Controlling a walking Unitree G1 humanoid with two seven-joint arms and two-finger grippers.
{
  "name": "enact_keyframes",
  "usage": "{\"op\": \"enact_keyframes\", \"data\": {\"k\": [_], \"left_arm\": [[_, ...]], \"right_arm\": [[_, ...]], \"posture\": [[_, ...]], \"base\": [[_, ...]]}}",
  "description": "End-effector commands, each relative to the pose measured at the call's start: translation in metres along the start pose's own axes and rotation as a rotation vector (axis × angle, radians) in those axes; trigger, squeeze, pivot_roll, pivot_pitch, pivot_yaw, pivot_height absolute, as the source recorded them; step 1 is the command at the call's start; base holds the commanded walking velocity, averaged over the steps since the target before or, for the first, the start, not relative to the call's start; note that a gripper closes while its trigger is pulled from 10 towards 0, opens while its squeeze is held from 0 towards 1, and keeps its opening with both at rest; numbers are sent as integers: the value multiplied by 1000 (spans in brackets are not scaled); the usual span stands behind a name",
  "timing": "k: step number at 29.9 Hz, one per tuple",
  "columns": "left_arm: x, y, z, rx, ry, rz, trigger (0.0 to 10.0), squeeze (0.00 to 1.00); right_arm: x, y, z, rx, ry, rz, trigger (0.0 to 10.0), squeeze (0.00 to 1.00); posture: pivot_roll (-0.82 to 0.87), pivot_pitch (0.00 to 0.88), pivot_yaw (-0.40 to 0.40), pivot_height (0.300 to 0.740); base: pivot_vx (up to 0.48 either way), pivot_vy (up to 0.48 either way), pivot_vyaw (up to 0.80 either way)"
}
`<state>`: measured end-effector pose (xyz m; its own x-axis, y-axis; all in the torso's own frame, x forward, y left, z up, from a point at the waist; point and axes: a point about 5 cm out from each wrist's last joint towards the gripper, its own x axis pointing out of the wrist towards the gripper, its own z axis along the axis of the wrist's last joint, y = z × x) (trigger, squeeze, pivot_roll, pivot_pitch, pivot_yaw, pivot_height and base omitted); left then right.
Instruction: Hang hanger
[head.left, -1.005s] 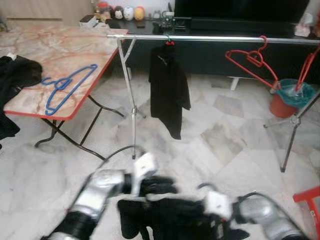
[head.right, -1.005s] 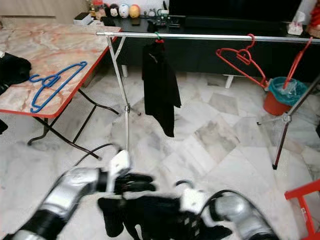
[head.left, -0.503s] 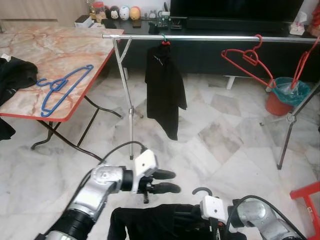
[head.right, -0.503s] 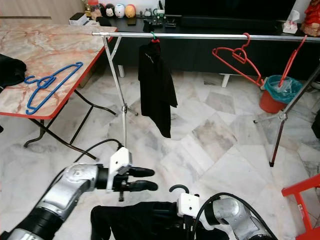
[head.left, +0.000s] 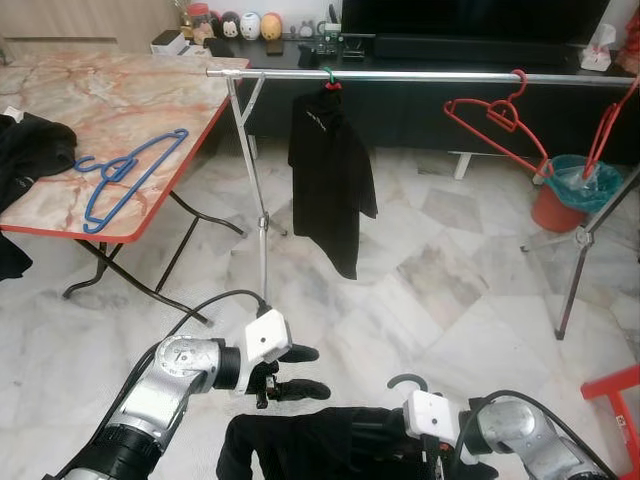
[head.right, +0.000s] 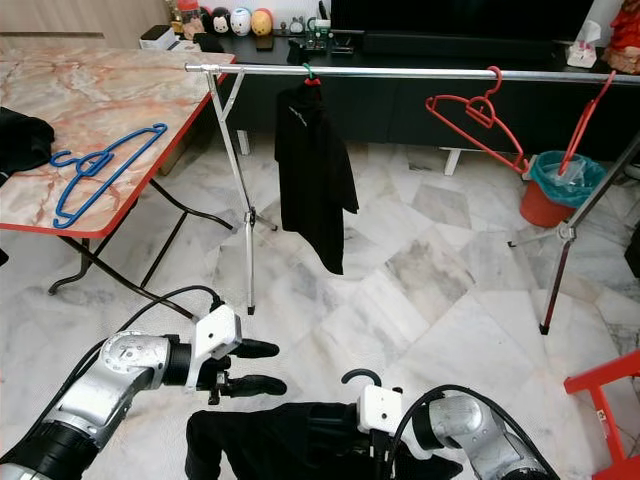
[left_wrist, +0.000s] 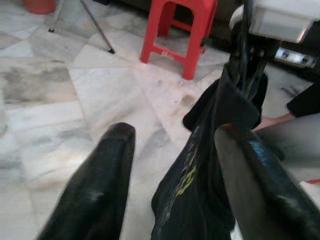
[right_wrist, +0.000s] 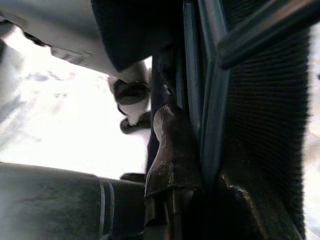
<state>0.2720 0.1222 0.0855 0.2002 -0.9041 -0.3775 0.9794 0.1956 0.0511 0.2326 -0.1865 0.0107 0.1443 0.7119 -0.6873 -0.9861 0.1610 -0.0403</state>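
My right gripper (head.right: 375, 455) grips the black-shirted hanger (head.right: 358, 378); my left gripper (head.left: 305, 372) gapes wide at its 9 o'clock.

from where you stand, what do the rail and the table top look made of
The rail looks like polished metal tubing: silvery, with a bright line of glare along it. The table top looks like marble or a marble-print laminate: glossy cream with pinkish veins and a red edge; which one cannot be told.

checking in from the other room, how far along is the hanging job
Done: one black garment hangs on the rail. In hand: the right gripper holds a hanger carrying a dark garment low; the left gripper is open beside it. Left: hooking it onto the rail.
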Motion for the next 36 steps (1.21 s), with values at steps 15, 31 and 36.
{"op": "enact_keyframes", "data": {"k": [15, 31, 36], "left_arm": [[6, 5, -23, 47, 95, 130, 10000, 0], [20, 3, -33, 82, 118, 137, 10000, 0], [19, 1, -40, 120, 172, 112, 10000, 0]], "right_arm": [[-15, -29, -3, -68, 60, -258, 10000, 0], [-13, -28, -2, -82, 39, -237, 10000, 0], [-12, -29, -1, -84, 37, -238, 10000, 0]], "posture": [[-31, 63, 0, 740], [-36, 39, 2, 740], [-35, 27, 5, 740]], "base": [[0, 0, 0], [0, 0, 0], [0, 0, 0]]}}
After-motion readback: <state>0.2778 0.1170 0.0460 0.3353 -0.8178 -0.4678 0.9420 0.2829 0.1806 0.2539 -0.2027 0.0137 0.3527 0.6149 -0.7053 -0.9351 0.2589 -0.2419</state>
